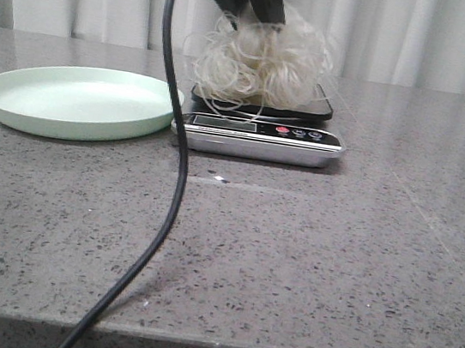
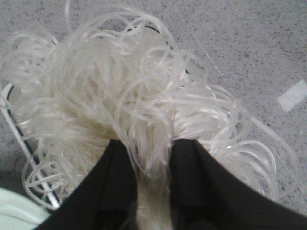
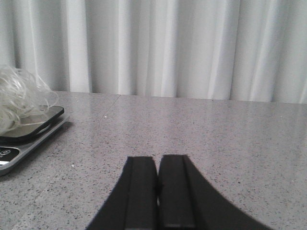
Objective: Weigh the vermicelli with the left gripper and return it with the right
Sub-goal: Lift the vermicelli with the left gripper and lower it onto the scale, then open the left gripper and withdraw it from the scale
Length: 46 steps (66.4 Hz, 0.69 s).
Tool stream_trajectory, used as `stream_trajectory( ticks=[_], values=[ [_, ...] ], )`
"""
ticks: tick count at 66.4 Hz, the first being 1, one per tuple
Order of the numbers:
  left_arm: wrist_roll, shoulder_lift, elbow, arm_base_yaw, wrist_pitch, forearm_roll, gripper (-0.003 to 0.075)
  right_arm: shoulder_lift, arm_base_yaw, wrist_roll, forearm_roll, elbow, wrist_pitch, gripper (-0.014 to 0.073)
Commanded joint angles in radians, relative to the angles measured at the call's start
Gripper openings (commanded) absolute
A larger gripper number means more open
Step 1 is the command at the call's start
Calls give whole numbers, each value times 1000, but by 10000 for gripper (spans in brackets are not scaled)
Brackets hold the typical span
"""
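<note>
pinching vermicelli [image 1: 261, 61] over the scale [image 1: 260, 130], left fingers [image 2: 117, 187] clamped, right fingers [image 3: 144, 191] pressed together, empty

The front camera sat low, facing twelve o'clock; the left wrist camera looked close down onto the white looping vermicelli nest [image 2: 120, 96]; the right wrist camera shared the silver black-topped scale [image 3: 29, 132] at nine o'clock.

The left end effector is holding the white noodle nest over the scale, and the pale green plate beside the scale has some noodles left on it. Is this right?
Not quite. The round pale green plate has no noodles on it; the front view shows this. The rest holds: the left end effector is shut on the fluffy nest of thin translucent white noodles, over the silver kitchen scale with a black platform.
</note>
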Motion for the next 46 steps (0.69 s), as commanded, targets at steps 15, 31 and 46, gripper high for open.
stream_trajectory(
  ticks=[15,31,46],
  values=[
    [1,-50,-91,-4,3,-24,564,-17,-4,-4,-2,-7,-84,155],
    [1,-151,-100,-6,43,24,542,-17,-4,-4,-2,-7,-84,155],
    [1,-339,56,-10,-44,88,466,-17,-4,-4,-2,-7,-84,155]
  ],
)
